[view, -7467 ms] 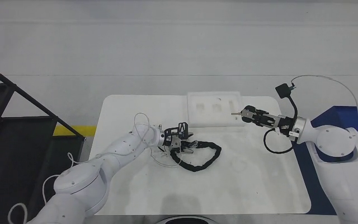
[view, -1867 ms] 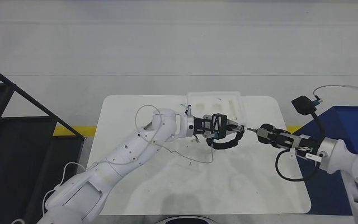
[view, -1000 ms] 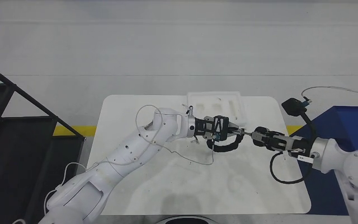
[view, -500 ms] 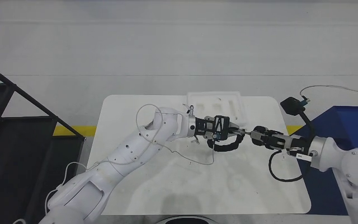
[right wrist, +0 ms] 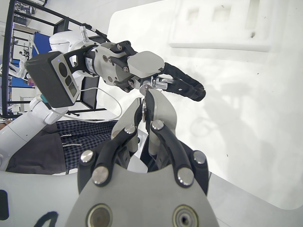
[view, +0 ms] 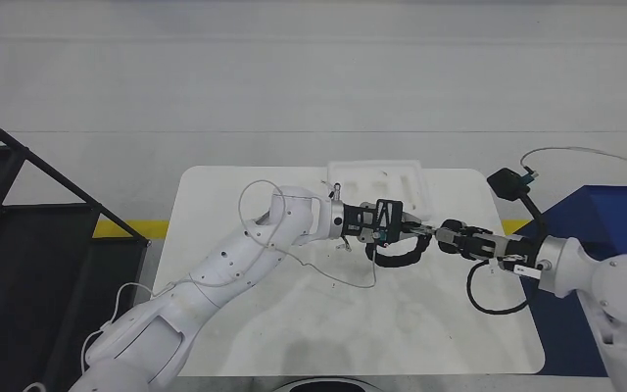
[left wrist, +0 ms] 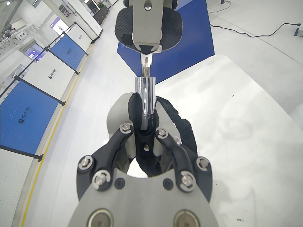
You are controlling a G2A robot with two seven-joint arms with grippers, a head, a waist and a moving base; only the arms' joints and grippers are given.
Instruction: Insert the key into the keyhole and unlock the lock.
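Observation:
The lock is a chrome cylinder [left wrist: 144, 96] on a black sleeved cable loop [left wrist: 182, 128]. My left gripper [left wrist: 143, 119] is shut on it and holds it above the table [view: 294, 323]. A silver key [left wrist: 145, 66] sits with its blade tip in the keyhole at the cylinder's end. My right gripper [right wrist: 144, 106] is shut on the key's head. In the top view the left gripper [view: 400, 222] and the right gripper [view: 438, 236] meet tip to tip over the table's middle right, and the cable loop [view: 400, 257] hangs below them. In the right wrist view the lock [right wrist: 157, 85] lies just past my fingertips.
A white foam tray [view: 377, 184] with several recesses lies at the table's far edge, just behind the lock. A thin white cable [view: 294, 257] trails from the left arm over the tabletop. A blue surface [view: 588, 211] borders the table on the right.
Since 7.5 s ago the left arm lifted the lock off the table and carried it right. The right gripper moved a little right and toward the front, and the key's tip has entered the keyhole.

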